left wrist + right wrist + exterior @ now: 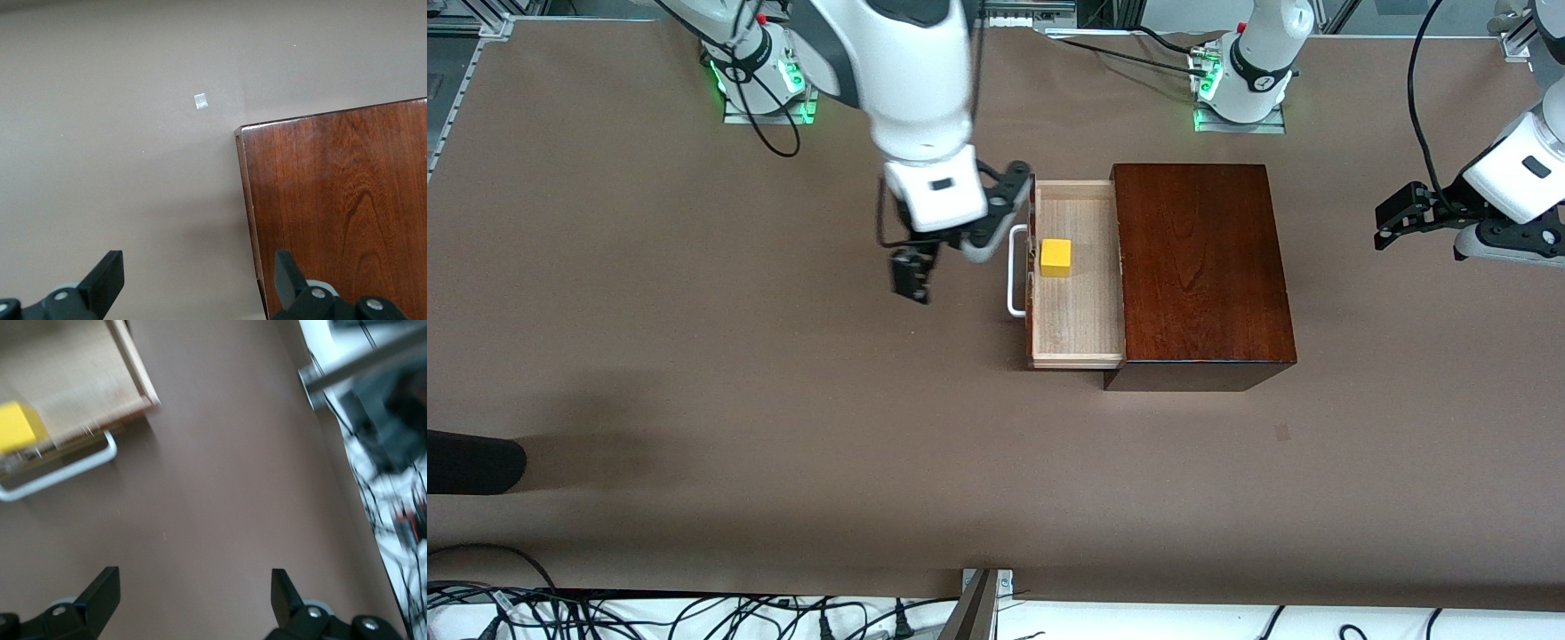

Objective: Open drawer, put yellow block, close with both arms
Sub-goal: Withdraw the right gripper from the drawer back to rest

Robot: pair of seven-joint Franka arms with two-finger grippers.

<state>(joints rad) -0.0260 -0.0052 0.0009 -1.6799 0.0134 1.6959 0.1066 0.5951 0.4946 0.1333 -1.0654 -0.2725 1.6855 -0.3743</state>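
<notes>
A drawer (pixel 1076 276) stands pulled out of a dark box (pixel 1200 271) on a brown table (pixel 783 444). A yellow block (pixel 1056 257) lies in the drawer, close to its front and white handle (pixel 1014 276). The right gripper (pixel 914 274) hangs over the table just beside the handle, fingers spread, empty. The left gripper (pixel 1392 224) waits over the table's left-arm end, fingers spread too.

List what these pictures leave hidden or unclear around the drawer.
- Drawer rear: hidden inside the mahogany box, front view.
- Handle top end: cut by the picture edge, right wrist view.
- Yellow block: cut by the picture edge and blurred, right wrist view.
- Drawer: outside the left wrist view.
</notes>
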